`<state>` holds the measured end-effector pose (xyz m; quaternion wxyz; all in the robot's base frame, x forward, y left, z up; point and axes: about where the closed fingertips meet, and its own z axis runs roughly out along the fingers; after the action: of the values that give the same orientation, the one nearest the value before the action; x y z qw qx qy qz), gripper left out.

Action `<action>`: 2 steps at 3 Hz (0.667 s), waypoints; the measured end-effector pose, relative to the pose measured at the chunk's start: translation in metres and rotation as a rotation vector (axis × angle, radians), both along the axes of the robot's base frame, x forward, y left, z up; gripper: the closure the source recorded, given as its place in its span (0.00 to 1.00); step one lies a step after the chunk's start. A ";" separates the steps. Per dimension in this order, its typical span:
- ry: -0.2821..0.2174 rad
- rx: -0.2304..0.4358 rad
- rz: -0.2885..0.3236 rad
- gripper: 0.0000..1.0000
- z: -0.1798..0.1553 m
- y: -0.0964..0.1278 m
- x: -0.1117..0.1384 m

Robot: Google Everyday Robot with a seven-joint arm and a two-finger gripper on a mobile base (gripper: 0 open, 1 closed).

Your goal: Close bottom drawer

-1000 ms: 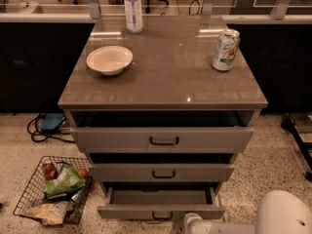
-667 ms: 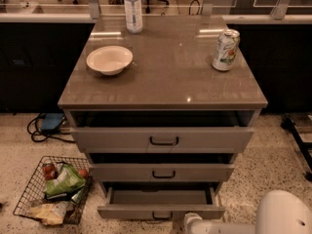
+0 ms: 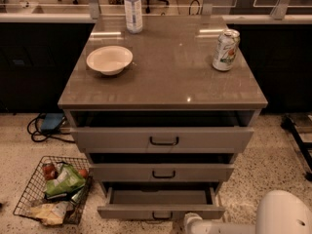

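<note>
The bottom drawer (image 3: 161, 209) is the lowest of three grey-beige drawers in the cabinet. It stands pulled out, its plain grey tray (image 3: 158, 196) showing, with a small black bar handle (image 3: 162, 216) on its flat front. My gripper (image 3: 191, 222) is at the bottom edge of the camera view, just in front of the drawer's front face and right of the handle. Only its white top shows. The white arm (image 3: 282, 213) fills the bottom right corner.
The top drawer (image 3: 163, 139) and middle drawer (image 3: 163, 172) are slightly open. On the cabinet top (image 3: 170, 77) stand a white bowl (image 3: 109, 59), a water bottle (image 3: 132, 8) and a can (image 3: 225, 49). A wire basket (image 3: 53, 189) of items sits on the floor at left.
</note>
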<state>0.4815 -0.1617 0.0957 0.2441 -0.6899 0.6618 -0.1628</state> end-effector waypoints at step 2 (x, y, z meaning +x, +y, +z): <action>-0.001 0.000 0.000 1.00 0.000 0.000 0.000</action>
<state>0.4819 -0.1617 0.0956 0.2444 -0.6898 0.6617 -0.1631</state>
